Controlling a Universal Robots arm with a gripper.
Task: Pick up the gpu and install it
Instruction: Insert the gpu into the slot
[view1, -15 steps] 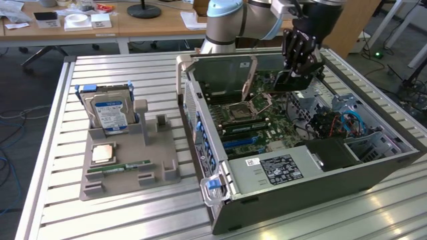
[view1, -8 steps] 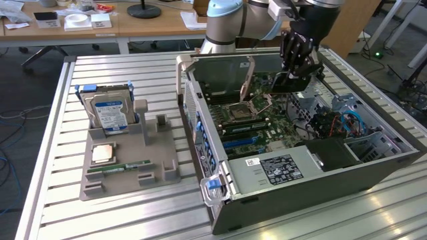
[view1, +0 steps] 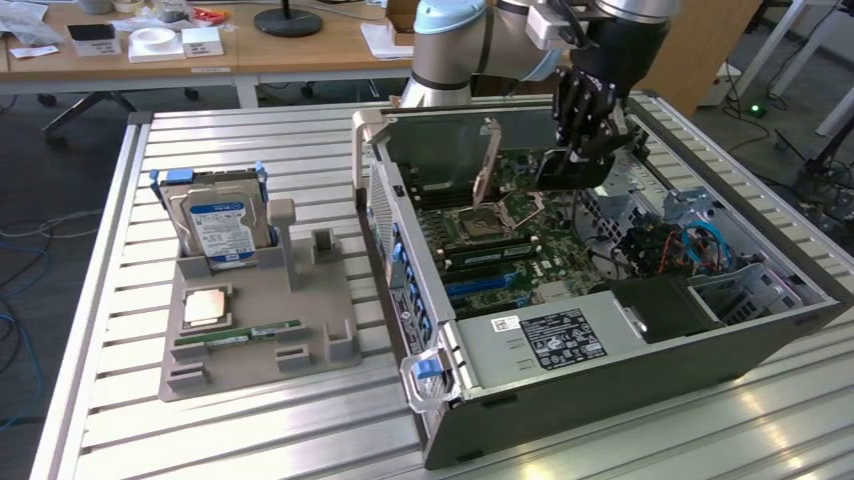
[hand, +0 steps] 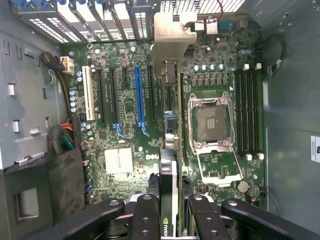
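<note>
The gpu (view1: 571, 170), a dark flat card with a long silver end bracket, hangs on edge above the motherboard (view1: 514, 255) inside the open computer case (view1: 587, 390). My gripper (view1: 587, 125) is shut on its upper edge. In the wrist view the gpu (hand: 169, 175) appears edge-on between the black fingers (hand: 145, 215), with its silver bracket (hand: 172, 35) reaching toward the rear slot covers. The card hovers over the board between the long blue slot (hand: 139, 100) and the empty processor socket (hand: 212, 122). Whether it touches a slot I cannot tell.
On the exterior view's left, a grey holder (view1: 260, 320) carries a blue-labelled hard drive (view1: 220, 228), a processor chip (view1: 204, 307) and a green RAM stick (view1: 240, 333). Case walls, a drive cage (view1: 727, 285) and cables (view1: 701, 240) surround the board. Desks stand behind.
</note>
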